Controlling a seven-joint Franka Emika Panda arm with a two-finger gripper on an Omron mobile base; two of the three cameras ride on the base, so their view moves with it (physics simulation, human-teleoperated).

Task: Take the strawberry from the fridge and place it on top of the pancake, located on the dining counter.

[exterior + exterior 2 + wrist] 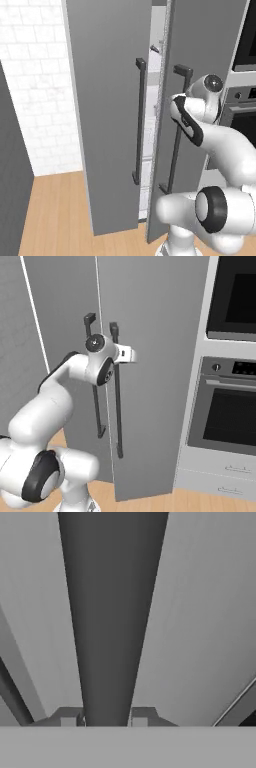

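Note:
The fridge (pixel 110 125) is a tall grey cabinet with two doors and two dark vertical bar handles. A narrow gap between the doors shows white shelves (pixel 149 150) inside. In the hand view my gripper (pixel 105 718) is shut on the right door's handle (pixel 112 612), and the dark bar runs up between the two fingertips (pixel 68 718). From the right base view the white hand (pixel 126 354) sits at the upper part of that handle (pixel 118 406); the left handle (pixel 95 386) is just beside it. The strawberry is hidden. The pancake and the dining counter are out of view.
A black-fronted wall oven (pixel 232 411) with white drawers below stands right of the fridge. To the left is a white tiled wall (pixel 35 100), with a dark grey panel (pixel 10 180) closer in. Wooden floor (pixel 55 215) lies in front of the fridge.

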